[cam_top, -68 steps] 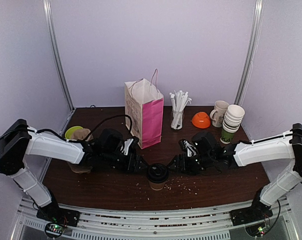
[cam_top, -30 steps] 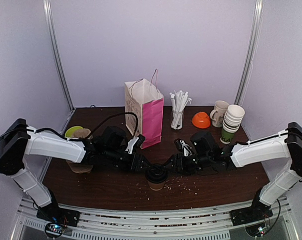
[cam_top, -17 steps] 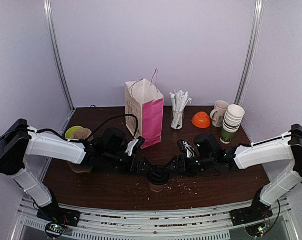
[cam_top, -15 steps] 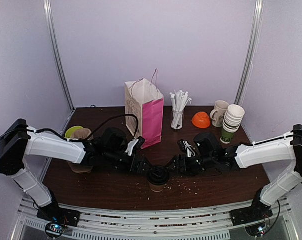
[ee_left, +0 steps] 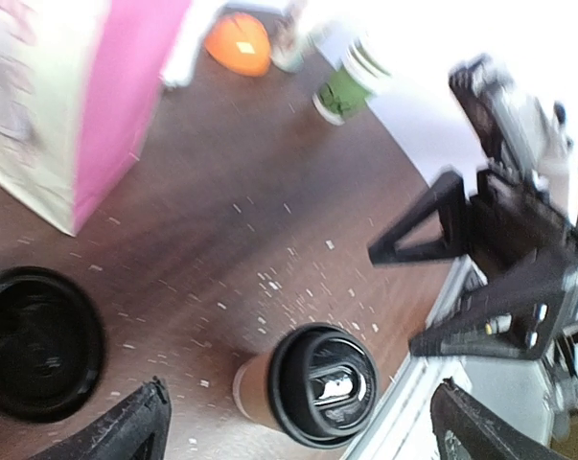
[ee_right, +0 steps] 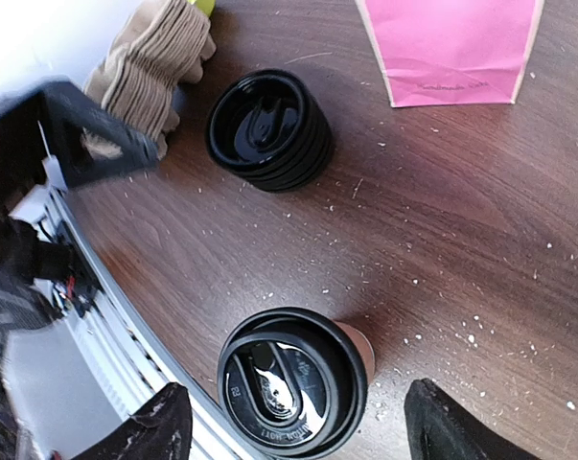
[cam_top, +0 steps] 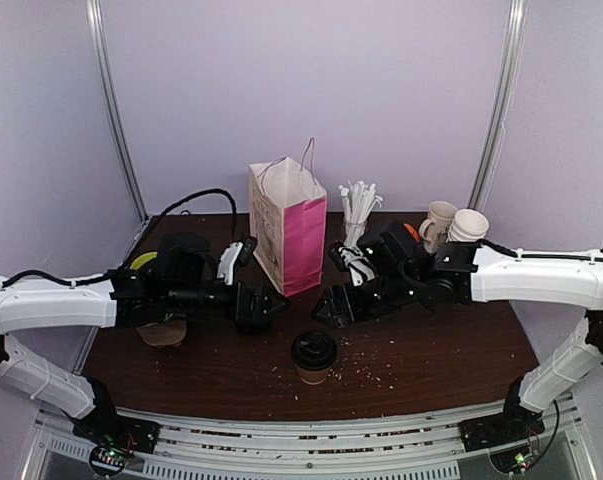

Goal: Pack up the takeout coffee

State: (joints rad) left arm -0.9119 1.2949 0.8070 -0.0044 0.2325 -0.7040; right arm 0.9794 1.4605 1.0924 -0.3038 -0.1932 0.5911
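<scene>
The takeout coffee point(cam_top: 314, 357), a brown paper cup with a black dome lid, stands upright and alone near the table's front edge. It also shows from above in both wrist views, takeout coffee point(ee_left: 312, 385) and takeout coffee point(ee_right: 293, 379). My left gripper point(cam_top: 265, 307) hovers behind and to the left of it, open and empty. My right gripper point(cam_top: 330, 306) hovers behind it on the right, also open and empty. In each wrist view the fingertips point(ee_left: 140, 426) point(ee_right: 162, 424) stand wide apart, raised above the cup. The pink and white paper bag point(cam_top: 289, 226) stands upright behind both grippers.
A stack of black lids point(ee_right: 269, 129) lies left of the cup, beside brown cardboard sleeves point(ee_right: 156, 69). At the back stand a glass of straws point(cam_top: 356, 215), a beige mug point(cam_top: 438, 222), stacked paper cups point(cam_top: 469, 226) and an orange bowl point(ee_left: 239, 43). A green bowl point(cam_top: 145, 263) sits far left.
Both grippers have opened off the coffee cup and drawn back and up toward the bag. The cup stays standing at the front.
</scene>
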